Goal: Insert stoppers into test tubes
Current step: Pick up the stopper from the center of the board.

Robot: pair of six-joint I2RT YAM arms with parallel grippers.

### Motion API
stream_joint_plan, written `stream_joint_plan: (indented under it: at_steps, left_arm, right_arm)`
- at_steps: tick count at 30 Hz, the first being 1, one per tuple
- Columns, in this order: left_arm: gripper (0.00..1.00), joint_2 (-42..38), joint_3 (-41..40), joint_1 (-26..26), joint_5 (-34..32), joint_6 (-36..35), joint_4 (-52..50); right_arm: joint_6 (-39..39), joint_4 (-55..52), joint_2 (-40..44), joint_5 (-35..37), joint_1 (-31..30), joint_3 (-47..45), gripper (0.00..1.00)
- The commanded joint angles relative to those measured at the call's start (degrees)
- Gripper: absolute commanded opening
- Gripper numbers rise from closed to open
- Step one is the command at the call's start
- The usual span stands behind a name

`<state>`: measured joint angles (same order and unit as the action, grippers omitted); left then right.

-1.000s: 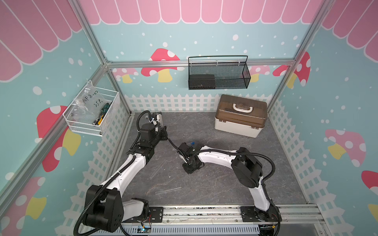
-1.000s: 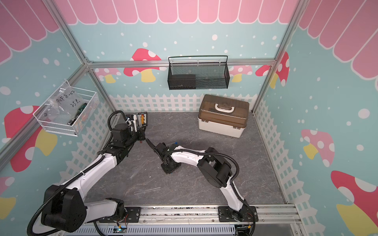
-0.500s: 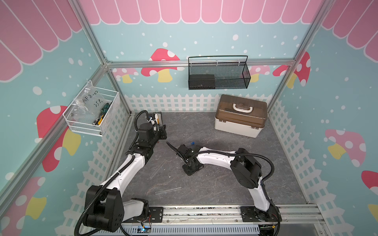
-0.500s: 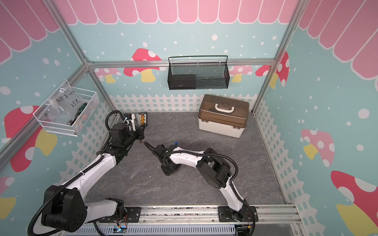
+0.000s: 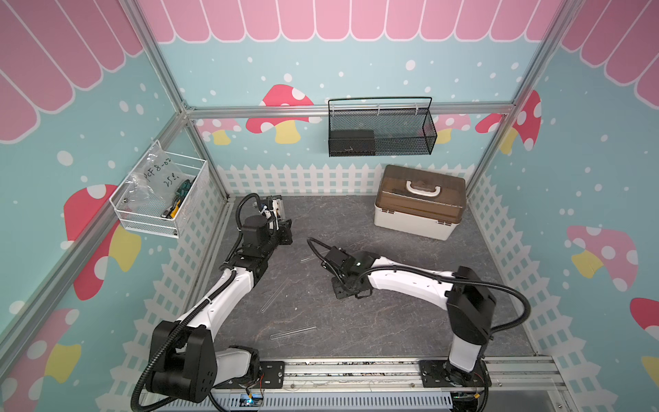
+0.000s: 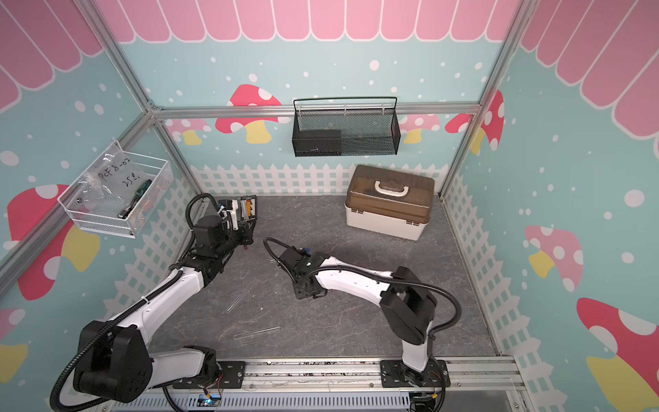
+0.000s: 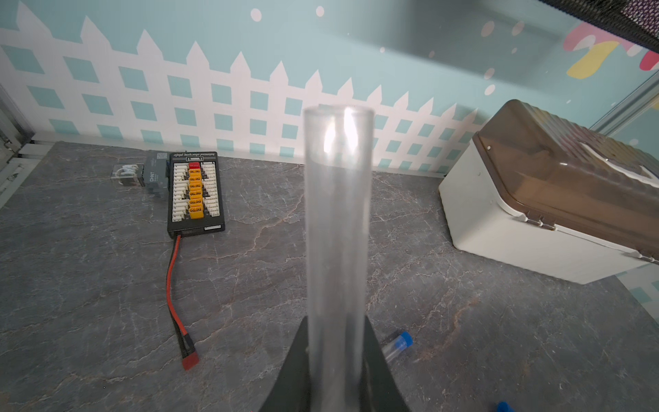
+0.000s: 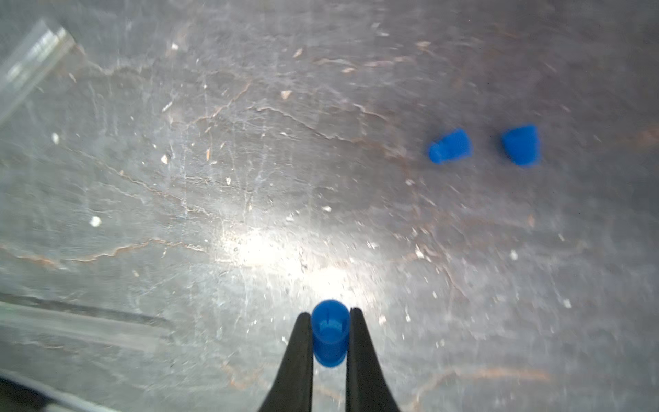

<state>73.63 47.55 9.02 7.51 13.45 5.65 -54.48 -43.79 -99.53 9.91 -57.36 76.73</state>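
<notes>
Well apart from the box [image 7: 535, 221], your left gripper [image 7: 335, 339] clamps a tube [image 7: 337, 214], open end free, so that your right gripper [image 8: 330, 314], fingers [image 8: 297, 353] pinched on a stopper [image 8: 330, 339], can plug it.

Right claw [image 8: 330, 312] closed on a stopper [image 8: 330, 337] (left claw [image 7: 336, 323] stayed put).

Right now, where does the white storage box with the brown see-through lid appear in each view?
In a top view: box, near the back right corner.
In a top view: same spot.
Left wrist, past the held clear tube.
Right wrist: not in it.
Shared landmark: white picket fence.
</notes>
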Motion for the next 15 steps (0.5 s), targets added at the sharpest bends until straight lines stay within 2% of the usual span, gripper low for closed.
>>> stream_joint_plan:
  at_steps: [1,4,7,15]
  left_arm:
    - [0.0,0.5,0.8,-0.3,1.1,1.6,0.2]
    - [0.0,0.8,1.1,-0.3,1.6,1.8,-0.3]
    - [0.0,1.0,1.2,-0.3,1.5,1.5,-0.5]
    - [0.0,0.7,1.3,-0.3,0.8,1.1,-1.2]
  right_arm:
    - [-27.2,3.0,3.4,2.2,0.4,-7.7,0.06]
    - [-42.3,4.3,3.0,-2.1,1.6,-10.8,0.06]
    - [-50.1,5.5,0.1,-7.6,2.4,-10.1,0.06]
    - [-53.9,4.6,-6.3,-8.3,3.5,-5.4,0.07]
